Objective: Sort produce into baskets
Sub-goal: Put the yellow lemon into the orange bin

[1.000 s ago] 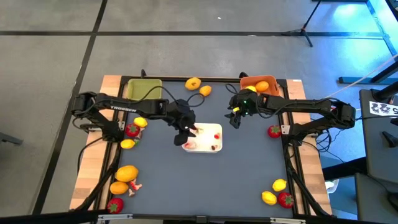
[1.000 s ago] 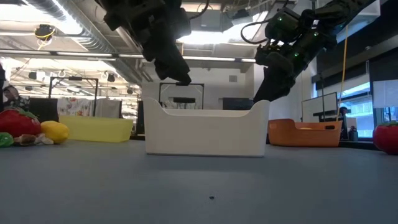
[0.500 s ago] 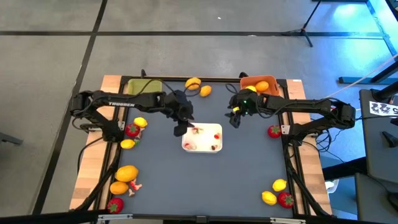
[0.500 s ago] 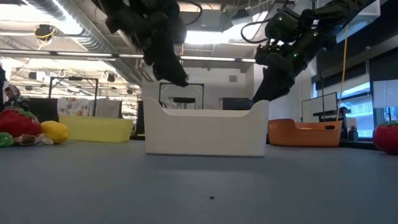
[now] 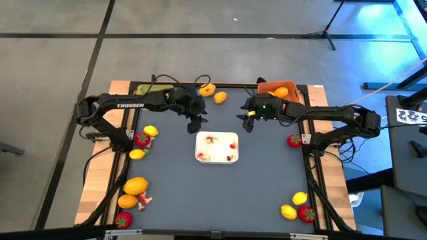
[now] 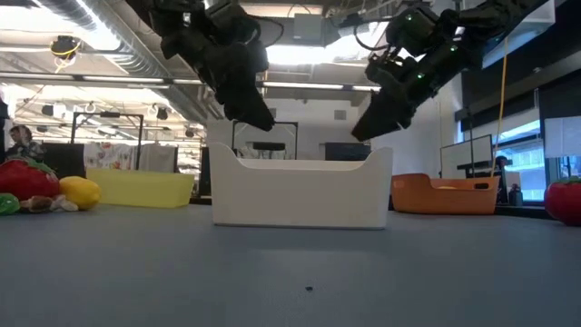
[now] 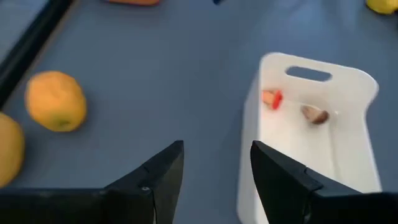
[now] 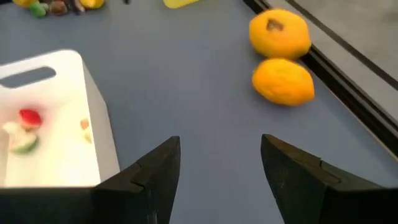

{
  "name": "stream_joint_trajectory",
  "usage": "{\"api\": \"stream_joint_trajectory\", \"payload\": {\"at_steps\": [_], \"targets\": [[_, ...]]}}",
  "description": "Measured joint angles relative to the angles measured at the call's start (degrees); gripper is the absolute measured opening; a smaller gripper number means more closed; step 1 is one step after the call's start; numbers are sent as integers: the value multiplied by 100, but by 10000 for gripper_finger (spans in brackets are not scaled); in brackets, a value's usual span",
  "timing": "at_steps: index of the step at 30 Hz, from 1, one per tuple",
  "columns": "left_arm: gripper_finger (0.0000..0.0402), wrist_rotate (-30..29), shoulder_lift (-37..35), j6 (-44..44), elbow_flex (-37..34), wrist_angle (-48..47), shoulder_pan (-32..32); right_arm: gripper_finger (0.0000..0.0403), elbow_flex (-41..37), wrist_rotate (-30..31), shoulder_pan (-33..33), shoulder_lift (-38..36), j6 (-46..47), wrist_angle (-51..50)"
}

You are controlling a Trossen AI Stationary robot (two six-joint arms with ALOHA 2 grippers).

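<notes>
My left gripper (image 5: 195,123) hangs open and empty above the table, just beyond the far left corner of the white tray (image 5: 217,147). My right gripper (image 5: 245,120) is open and empty off the tray's far right corner. Between them at the far edge lie two orange-yellow fruits (image 5: 207,89) (image 5: 220,97), resting on the table; both wrist views show them (image 7: 56,101) (image 8: 283,81). The yellow-green basket (image 5: 148,89) is largely hidden under my left arm. The orange basket (image 5: 280,90) at the far right holds an orange fruit.
The tray holds small red scraps (image 7: 272,98). Fruits lie at the left edge (image 5: 141,139), the near left corner (image 5: 136,185), the right edge (image 5: 294,141) and the near right corner (image 5: 299,198). Open grey table lies on the near side of the tray.
My left gripper has swung from over the tray's left part toward the far edge, staying open and empty. My right gripper has tipped its fingers up a little, nearer to level, while rising slightly and shifting a little toward the far edge. No fruit has moved.
</notes>
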Motion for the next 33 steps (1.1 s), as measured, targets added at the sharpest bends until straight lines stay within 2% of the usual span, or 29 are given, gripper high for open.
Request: {"api": "stream_joint_trajectory", "payload": {"at_steps": [11,17,27,29,33], "targets": [[182,-20,28,87,0,681,567,223,635,-206,-612,915,-278,7],[182,-282,151,97,0,947,768,223,920,-146,-930,1398,-494,182],[182,-337,1006,-286,2,2009,887,223,1031,-235,-1281,1966,-884,803],[182,-352,1226,-422,4,2309,887,223,1034,-390,-1321,2040,-893,936],[182,-367,1582,-653,221,2432,924,223,1125,-1072,-1392,2189,-765,711]]}}
